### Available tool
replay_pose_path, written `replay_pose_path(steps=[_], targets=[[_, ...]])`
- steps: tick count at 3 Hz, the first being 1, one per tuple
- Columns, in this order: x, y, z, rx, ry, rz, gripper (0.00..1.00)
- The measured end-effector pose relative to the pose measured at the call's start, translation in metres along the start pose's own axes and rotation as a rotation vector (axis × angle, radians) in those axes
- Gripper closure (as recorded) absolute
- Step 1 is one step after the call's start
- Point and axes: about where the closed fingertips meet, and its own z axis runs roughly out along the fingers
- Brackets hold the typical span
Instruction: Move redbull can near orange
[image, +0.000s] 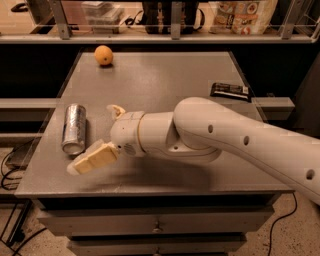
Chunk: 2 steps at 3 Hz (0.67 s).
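Tool (95, 139): spread wide, holding nothing, just right of the can.
Redbull can (74, 128): lying on the surface (165, 75), left side.
Orange (103, 55): far back, well apart from the can.

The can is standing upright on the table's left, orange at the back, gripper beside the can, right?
No. The camera view shows the can lying on its side, not upright. It is on the left of the table, the orange at the back, the open gripper beside the can.

Smooth white arm (225, 135), dark holes, cream claw (92, 138) at its tip.
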Motion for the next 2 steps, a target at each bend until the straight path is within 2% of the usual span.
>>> replay_pose_path(steps=[2], targets=[[-0.008,-0.001,0.043,-0.030,-0.062,0.012,0.00]])
